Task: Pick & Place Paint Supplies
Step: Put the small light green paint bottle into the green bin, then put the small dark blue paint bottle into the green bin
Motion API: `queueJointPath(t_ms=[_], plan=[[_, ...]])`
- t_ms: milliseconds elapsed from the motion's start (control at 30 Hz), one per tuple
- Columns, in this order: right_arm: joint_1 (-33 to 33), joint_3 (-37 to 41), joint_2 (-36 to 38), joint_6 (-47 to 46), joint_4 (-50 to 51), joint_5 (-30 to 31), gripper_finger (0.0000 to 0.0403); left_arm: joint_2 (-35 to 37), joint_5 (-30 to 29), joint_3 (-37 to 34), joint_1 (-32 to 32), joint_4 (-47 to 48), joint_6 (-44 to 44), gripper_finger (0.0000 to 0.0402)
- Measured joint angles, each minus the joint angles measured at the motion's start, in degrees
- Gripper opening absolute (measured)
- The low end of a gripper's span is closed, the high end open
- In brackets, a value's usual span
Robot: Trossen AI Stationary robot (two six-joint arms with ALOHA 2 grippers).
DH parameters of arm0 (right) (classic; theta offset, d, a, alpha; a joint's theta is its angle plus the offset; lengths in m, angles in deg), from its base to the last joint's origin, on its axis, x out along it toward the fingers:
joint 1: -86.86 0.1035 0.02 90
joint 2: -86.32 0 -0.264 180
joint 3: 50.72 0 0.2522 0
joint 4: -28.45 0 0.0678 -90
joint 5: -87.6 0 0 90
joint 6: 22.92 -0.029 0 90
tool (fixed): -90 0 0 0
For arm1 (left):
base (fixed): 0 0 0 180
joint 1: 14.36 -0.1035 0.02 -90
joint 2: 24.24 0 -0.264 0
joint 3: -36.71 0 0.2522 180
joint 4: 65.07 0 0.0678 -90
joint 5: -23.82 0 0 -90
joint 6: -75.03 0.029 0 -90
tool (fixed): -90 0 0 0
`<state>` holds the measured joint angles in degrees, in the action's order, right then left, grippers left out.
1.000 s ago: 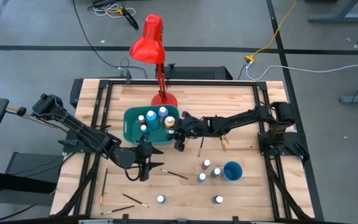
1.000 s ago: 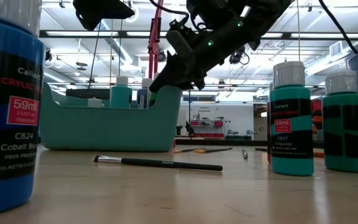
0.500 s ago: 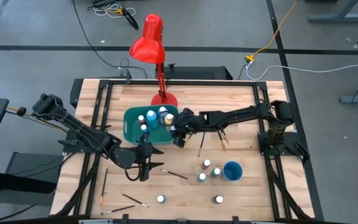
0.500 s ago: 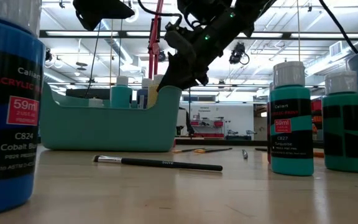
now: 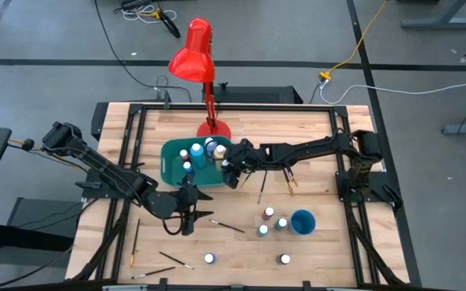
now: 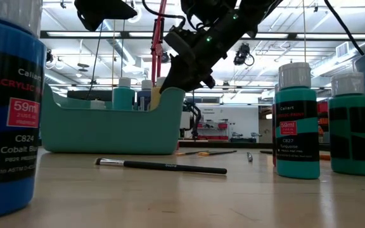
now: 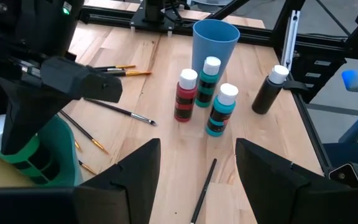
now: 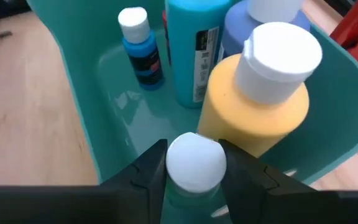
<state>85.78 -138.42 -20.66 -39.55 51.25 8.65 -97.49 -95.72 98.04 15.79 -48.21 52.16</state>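
Note:
My right gripper [image 5: 228, 172] [image 6: 176, 79] is over the right end of the teal bin [image 5: 172, 171] [image 6: 113, 130], shut on a white-capped teal paint bottle [image 8: 194, 163]. Several bottles stand in the bin, among them a yellow one [image 8: 253, 106] right beside the held one. My left gripper [image 5: 186, 217] [image 7: 197, 168] hovers open in front of the bin, above a dark brush [image 7: 204, 194] lying on the table. Three bottles [image 5: 269, 213] stand beside the blue cup [image 5: 302, 221]. Two more bottles [image 5: 209, 259] [image 5: 285, 259] stand near the front edge. My right gripper pinches the teal bottle at its white cap [image 8: 194, 158], one finger [image 8: 146, 171] on each side. The bottle is lifted clear inside the bin's right end, roughly upright, with its body mostly hidden below the cap.
A red desk lamp [image 5: 194, 52] stands on its base behind the bin. Brushes lie scattered: one in front of the bin [image 5: 231, 227] [image 6: 160, 166], several by the right arm [image 5: 261, 187], others near the front left [image 5: 175, 260]. A large blue bottle [image 6: 8, 114] stands close in the low view.
My right gripper has barely moved, staying over the bin's right end. It has stayed shut on the bottle.

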Motion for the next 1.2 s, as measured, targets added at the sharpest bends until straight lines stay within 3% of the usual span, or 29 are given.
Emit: queueJointPath(t_ms=[500,833,1200], plan=[[0.08,0.32,-2.95,2.89,-3.3,0.11,0.0134,0.0,0.0,0.0,-0.02,0.0,2.29,0.0213],[0.02,0.38,-2.97,3.67,-4.91,-4.32,0.0184,0.0,0.01,0.0,0.0,-0.01,2.22,0.0213],[0.06,0.47,-2.94,4.23,-6.25,-4.18,0.0216,0.0,0.02,0.0,-0.02,-0.01,2.12,0.0213]])
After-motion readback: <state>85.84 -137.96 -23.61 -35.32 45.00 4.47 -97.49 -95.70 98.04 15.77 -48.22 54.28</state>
